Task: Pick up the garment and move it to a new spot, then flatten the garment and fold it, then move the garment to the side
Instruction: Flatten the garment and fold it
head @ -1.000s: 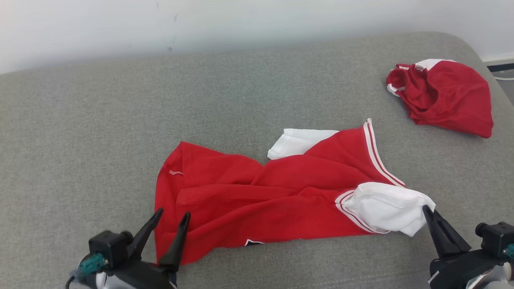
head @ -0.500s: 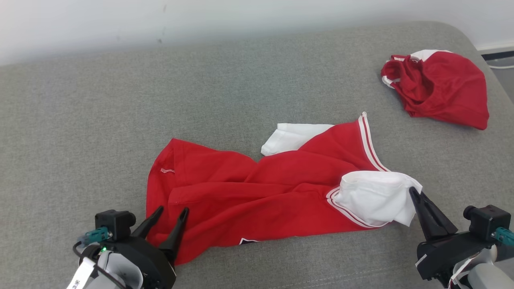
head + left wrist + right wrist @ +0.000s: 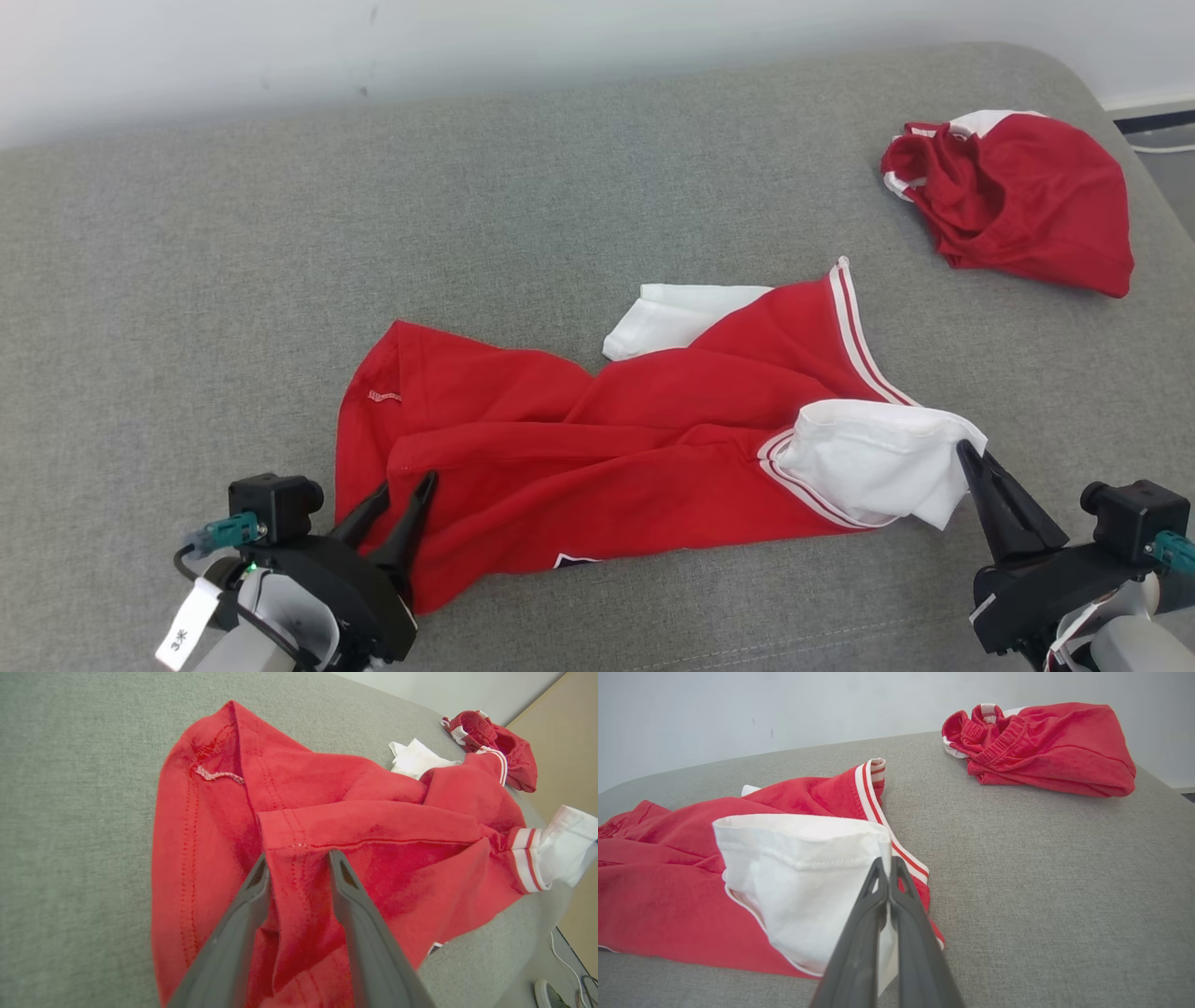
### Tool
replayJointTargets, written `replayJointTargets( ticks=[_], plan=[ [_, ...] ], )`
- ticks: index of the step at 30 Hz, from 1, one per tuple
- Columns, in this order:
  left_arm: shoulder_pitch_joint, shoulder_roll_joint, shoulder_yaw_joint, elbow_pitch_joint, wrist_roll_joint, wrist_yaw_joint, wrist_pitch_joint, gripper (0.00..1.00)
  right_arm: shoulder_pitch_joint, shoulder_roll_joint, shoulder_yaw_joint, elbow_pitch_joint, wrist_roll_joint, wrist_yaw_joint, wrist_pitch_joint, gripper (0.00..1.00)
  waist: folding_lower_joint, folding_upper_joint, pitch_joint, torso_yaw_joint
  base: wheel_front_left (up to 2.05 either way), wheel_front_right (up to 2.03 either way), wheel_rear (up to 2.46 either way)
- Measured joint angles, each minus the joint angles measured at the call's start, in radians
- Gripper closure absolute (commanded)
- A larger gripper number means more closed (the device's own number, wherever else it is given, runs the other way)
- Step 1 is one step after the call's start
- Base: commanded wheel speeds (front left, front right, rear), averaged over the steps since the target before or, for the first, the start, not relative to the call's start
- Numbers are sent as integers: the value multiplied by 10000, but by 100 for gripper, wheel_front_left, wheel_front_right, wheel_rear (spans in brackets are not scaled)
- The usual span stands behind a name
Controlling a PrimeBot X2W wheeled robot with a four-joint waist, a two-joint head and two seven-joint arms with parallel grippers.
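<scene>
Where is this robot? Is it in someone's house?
Probably indoors, maybe a home or test room: a grey padded couch or bed, a plain white wall behind, and a red-and-white shirt lying on it.

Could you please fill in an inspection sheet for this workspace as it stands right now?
Surface: grey fabric cushion, no stains seen.
Job's things: red garment lies crumpled, not yet flattened, near the front edge.
Clutter: second red garment bunched at the far right.
End effectors: left end effector open, fingers astride a red fold; right end effector shut on the white sleeve.
Cables: white cable on the floor past the right edge.
Surroundings: pale wall behind.
</scene>
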Motion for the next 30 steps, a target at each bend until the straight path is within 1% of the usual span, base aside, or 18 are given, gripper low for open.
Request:
replayJointTargets(
  ticks=[1, 2, 4, 6, 7, 9, 16, 21, 23, 24, 27, 30],
  plan=[
    [-8, -12, 4, 4, 0, 0, -13, 50, 0, 6, 0, 2, 0, 0, 0, 100, 0, -1, -5, 7, 0, 0, 0],
    [-8, -25, 2, 15, 0, -6, -50, 52, 0, 8, 2, 10, 2, 0, 0, 100, 0, 0, -11, 15, 0, 0, 0],
    [-8, -40, -2, 33, 0, -12, -84, 58, 0, 8, 2, 25, 2, 0, -2, 100, 0, 0, -27, 32, 0, 0, 0],
    [-7, -44, -19, 48, 0, -13, -169, 71, 0, 8, 6, 33, 4, 0, -2, 100, 0, 0, -43, 52, 0, 0, 0],
    [-7, -52, -23, 46, 0, -58, -188, 75, 0, 10, 8, 38, 4, 0, -2, 100, 0, 0, -51, 62, 0, 0, 0],
    [-7, -82, -38, 27, 0, -84, -284, 100, 0, 8, 13, 42, 8, 0, -2, 100, 0, 0, -65, 80, 0, 0, 0],
    [2, -79, -6, -222, 6, -96, -798, 100, -3, 8, 13, 52, 15, 0, -2, 100, 0, 0, -128, 120, 0, 0, 0],
    [34, 86, 169, -771, -19, -171, -1093, 100, -18, 52, -251, -61, 171, 0, -4, 100, 0, 0, -216, 133, 0, 0, 0],
    [36, 217, 301, -1095, -38, -171, -1221, 100, -58, 128, -433, -234, 311, 0, -4, 100, 0, 0, -260, 144, 0, 0, 0],
    [62, 339, 464, -1413, -44, -171, -1300, 100, -132, 247, -723, -437, 546, 0, -4, 100, 0, 0, -310, 162, 0, 0, 0],
    [267, 623, 713, -1992, -144, -171, -1402, 100, -252, 424, -1216, -951, 777, 0, -6, 100, 0, 0, -384, 185, 0, 0, 0],
    [939, 1053, 848, -2610, -297, -173, -1406, 100, -310, 453, -1287, -1344, 817, 0, -48, 100, 0, -1, -449, 157, 0, 0, 0]
  ],
)
